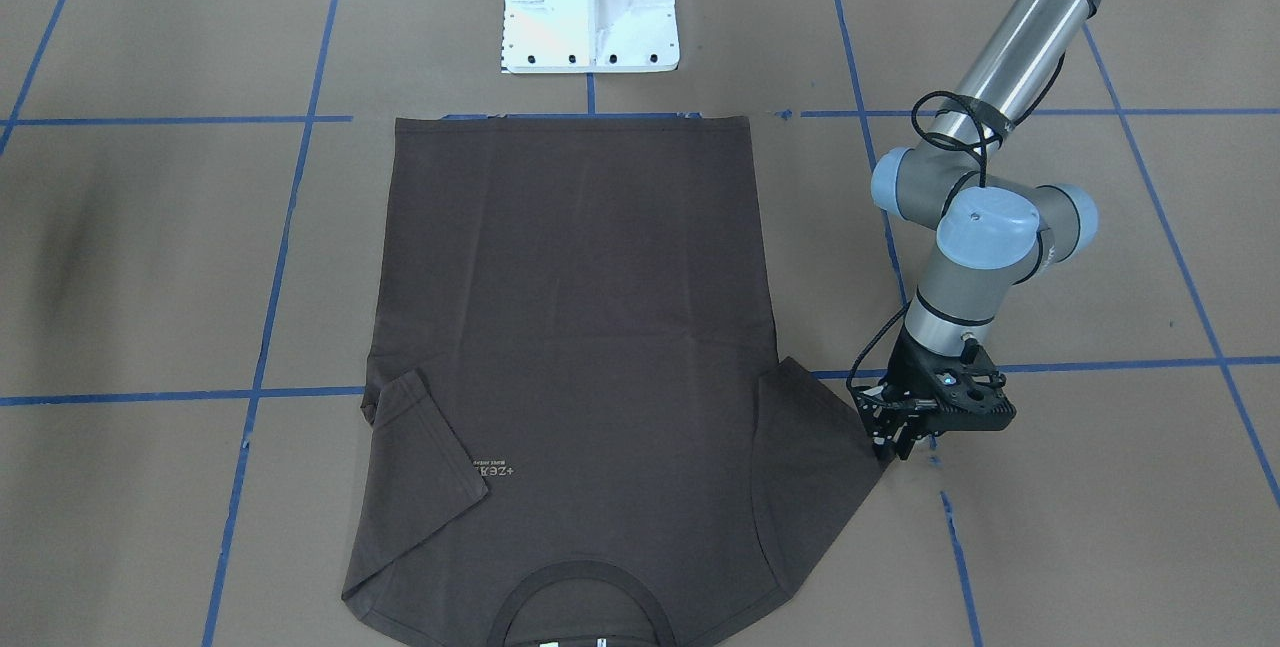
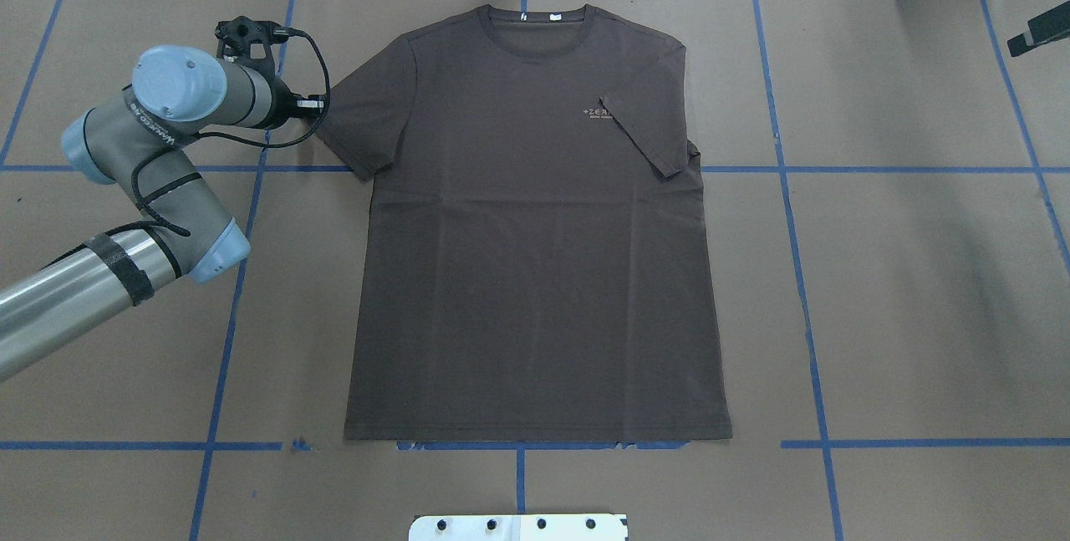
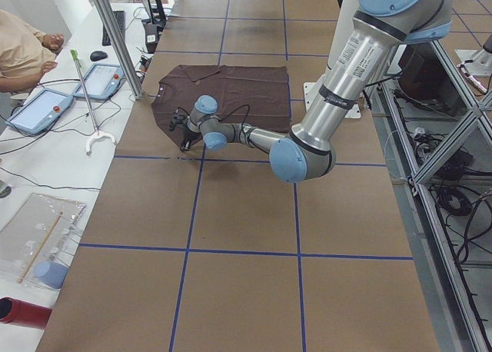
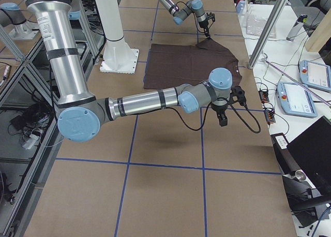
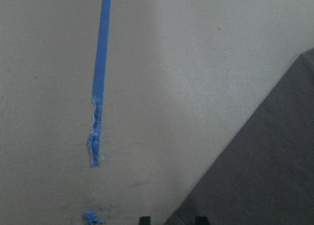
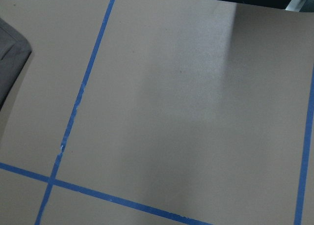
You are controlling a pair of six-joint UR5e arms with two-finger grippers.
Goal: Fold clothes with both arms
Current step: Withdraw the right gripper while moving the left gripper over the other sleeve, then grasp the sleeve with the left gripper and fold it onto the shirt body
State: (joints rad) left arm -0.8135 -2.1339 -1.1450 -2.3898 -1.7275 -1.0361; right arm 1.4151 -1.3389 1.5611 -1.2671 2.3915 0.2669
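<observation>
The dark brown T-shirt (image 2: 535,232) lies flat, front up, collar (image 2: 535,27) towards the far table edge. The sleeve on my right side (image 2: 648,127) is folded in over the chest beside the pale lettering. The other sleeve (image 1: 830,447) lies spread out. My left gripper (image 1: 893,449) is down at that sleeve's outer tip. In the left wrist view its fingertips (image 5: 143,219) stand apart, open, with the sleeve's edge (image 5: 265,176) running between them. My right gripper (image 4: 223,120) hangs over bare table beyond the shirt's folded side, and whether it is open or shut cannot be told.
The white pedestal (image 1: 590,7) stands just behind the shirt's hem. Blue tape lines (image 2: 786,169) grid the brown table. A black part (image 2: 1036,31) juts in at the overhead view's right edge. A person (image 3: 23,52), tablets and cables occupy the side bench.
</observation>
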